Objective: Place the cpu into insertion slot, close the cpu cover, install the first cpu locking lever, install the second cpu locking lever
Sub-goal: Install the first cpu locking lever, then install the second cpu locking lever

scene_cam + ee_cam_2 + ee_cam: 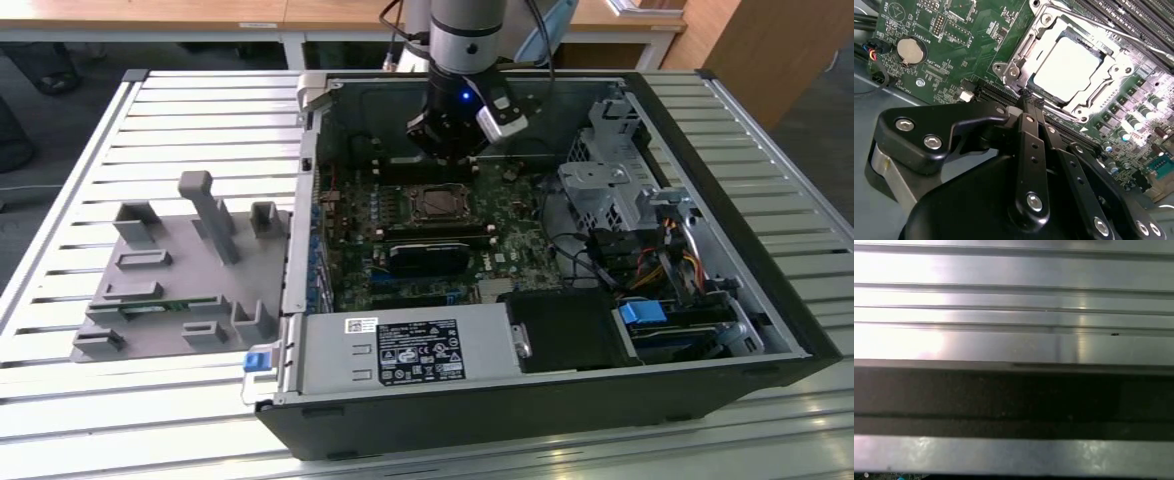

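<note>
Hovering low inside the open computer case, the gripper sat just at the far side of the insertion slot, its two fingers pressed together with nothing between them. In the second wrist view the closed fingertips stood right beside one corner of the cpu cover, close to the thin metal rod running along that edge, which was probably one of the locking levers; I judged the pinched fingers were meant as a single narrow pusher for working that hardware rather than for grasping.

The cpu lay flat in the socket, its pale metal top showing through the large square window of the cover, and the cover appeared to lie down over it. So the chip seemed placed and the frame lowered, with the lever work the step in hand; whether either lever was already hooked I could not tell.

The case lay on its side on a slatted metal table, its open face upward so the green motherboard could be reached from above. Inside it, on the exterior view's right, were a drive cage and bundled cables; at the near edge sat the power supply. On the exterior view's left, close beside the case, a grey fixture tray rested on the table.
</note>
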You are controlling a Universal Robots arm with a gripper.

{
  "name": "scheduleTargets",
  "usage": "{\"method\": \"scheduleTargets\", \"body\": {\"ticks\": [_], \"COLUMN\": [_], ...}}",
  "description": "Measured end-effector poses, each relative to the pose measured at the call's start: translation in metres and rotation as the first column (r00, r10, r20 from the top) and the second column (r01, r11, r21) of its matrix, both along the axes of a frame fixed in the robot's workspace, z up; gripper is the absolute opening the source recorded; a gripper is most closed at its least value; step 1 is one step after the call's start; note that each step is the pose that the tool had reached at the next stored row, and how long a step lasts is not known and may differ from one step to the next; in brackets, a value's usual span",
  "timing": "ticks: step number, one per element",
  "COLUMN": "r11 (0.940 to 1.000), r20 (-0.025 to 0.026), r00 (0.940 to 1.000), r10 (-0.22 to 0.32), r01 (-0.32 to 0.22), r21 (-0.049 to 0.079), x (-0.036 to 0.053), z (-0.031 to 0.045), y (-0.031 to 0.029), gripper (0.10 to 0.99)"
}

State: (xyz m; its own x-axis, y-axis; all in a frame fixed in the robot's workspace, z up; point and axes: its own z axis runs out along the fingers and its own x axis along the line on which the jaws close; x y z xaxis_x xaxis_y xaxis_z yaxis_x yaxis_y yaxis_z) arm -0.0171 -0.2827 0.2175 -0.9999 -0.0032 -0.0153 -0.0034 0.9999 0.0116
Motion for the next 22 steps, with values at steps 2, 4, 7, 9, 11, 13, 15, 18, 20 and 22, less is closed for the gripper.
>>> {"method": "scheduleTargets", "body": {"ticks": [2,4,7,9,11,13,15,18,20,22], "r11": [1.0,1.0,1.0,1.0,1.0,1.0,1.0,1.0,1.0,1.0], "r20": [0.0,-0.0001,-0.0001,0.0,-0.0001,-0.0001,-0.0001,-0.0001,-0.0001,-0.0001], "r00": [1.0,1.0,1.0,1.0,1.0,1.0,1.0,1.0,1.0,1.0], "r10": [0.0,0.0,0.0,0.0,0.0,0.0,0.0,0.0,0.0,0.0], "r01": [0.0,0.0,0.0,0.0,0.0,0.0,0.0,0.0,0.0,0.0], "r21": [0.0,0.0,0.0,0.0,0.0,0.0,0.0,0.0,0.0,0.0], "x": [0.0001,0.0003,0.0009,0.0011,0.0012,0.0013,0.0014,0.0018,0.0021,0.0022], "z": [0.0,0.0001,0.0,0.0,0.0,0.0,0.0,0.0,0.0,0.0], "y": [-0.0003,-0.0005,-0.0007,-0.0009,-0.0012,-0.0018,-0.0028,-0.0056,-0.0072,-0.0086], "gripper": [0.106,0.106,0.106,0.106,0.106,0.106,0.106,0.106,0.106,0.106]}}
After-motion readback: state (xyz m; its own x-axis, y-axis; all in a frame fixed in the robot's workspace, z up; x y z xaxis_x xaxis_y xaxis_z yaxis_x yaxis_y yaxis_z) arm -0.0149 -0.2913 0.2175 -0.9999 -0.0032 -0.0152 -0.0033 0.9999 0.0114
